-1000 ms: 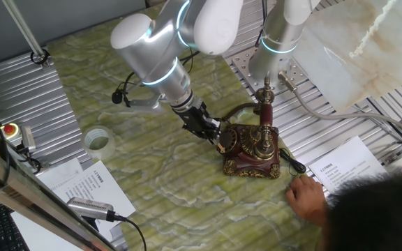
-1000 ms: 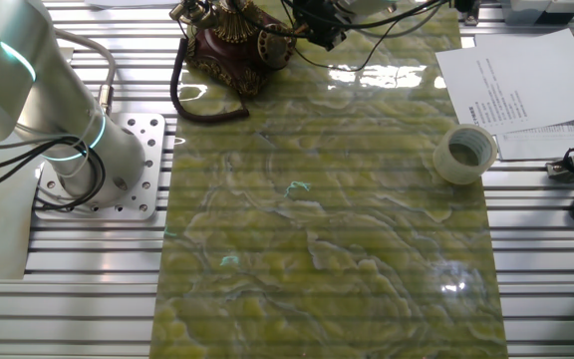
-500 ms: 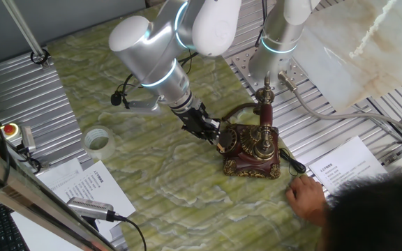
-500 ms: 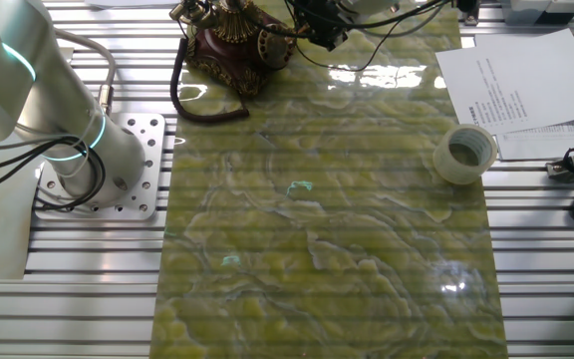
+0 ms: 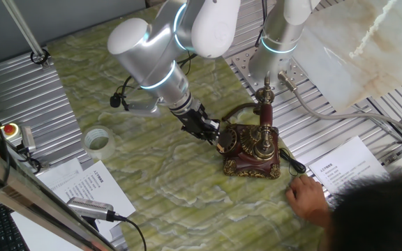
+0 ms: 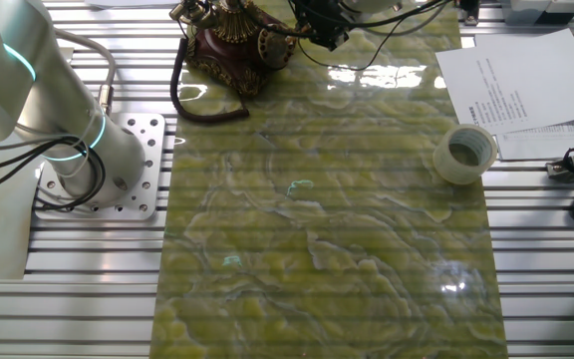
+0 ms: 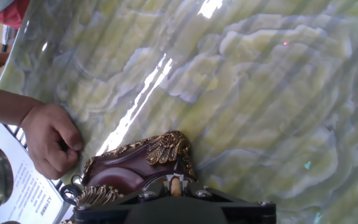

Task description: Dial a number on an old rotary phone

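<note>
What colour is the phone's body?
Dark red-brown with brass trim on the phone; clearest in the fixed view facing the arm.

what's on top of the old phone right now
The handset lies across a tall brass cradle on the phone. The gripper is at the dial on its front face, at its edge, so the dial can still be seen.

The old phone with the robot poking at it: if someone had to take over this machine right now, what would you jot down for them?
Gripper: fingers at the dial of the old rotary phone; nearly shut.
Phone: on the green marble mat, handset on its cradle.
A person's hand rests beside the phone.
Tape roll: apart, unused.
Done: dial reached.
Left: how much is dialled is not visible; go on turning.
</note>
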